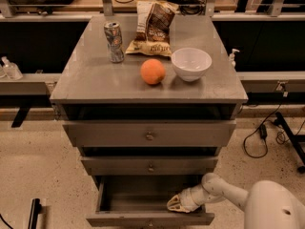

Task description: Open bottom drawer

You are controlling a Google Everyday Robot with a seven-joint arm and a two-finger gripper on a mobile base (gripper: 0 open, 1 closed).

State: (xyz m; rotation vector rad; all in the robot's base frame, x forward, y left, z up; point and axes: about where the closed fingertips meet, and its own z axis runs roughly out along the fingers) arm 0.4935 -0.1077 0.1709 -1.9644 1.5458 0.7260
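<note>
Bottom drawer (133, 199) is at the cabinet's base, pulled out toward the camera, open side up, plain grey inside. Its long axis runs left-right, parallel to the mid drawer (150, 166) and top drawer (149, 135) fronts above. My fingers (177, 203) are inside it at the right front corner, pointing left along the front panel. They're closed. On the worktop (95, 80): can (114, 42), chip bag (152, 27), orange (152, 71), white bowl (191, 63).
</note>
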